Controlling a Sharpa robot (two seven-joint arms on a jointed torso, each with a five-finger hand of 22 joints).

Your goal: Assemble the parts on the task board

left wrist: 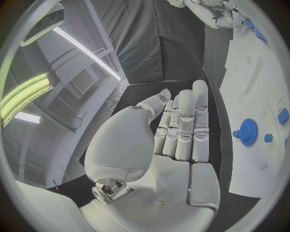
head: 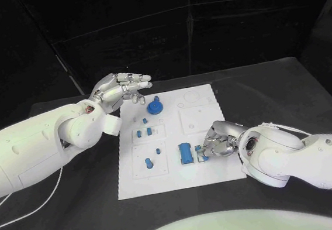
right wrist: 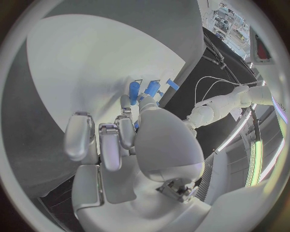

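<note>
The white task board (head: pixel 175 175) lies in the middle of the table. A blue gear (head: pixel 155 107) stands at its far end, with small blue pegs (head: pixel 143 133) and another peg (head: pixel 149 163) nearer. A blue cylinder (head: pixel 187 152) lies near the front. My left hand (head: pixel 119 90) hovers above the board's far left corner, fingers straight and holding nothing; the gear (left wrist: pixel 248 131) sits below its fingertips. My right hand (head: pixel 218 140) rests low over the board's near right part, fingers curled, pinching a small blue part (head: pixel 203 153) beside the cylinder (right wrist: pixel 134 92).
White cables (head: pixel 28 211) trail over the black table on the left. The board's right half carries a square plate. Bare table lies in front of the board and to its far right.
</note>
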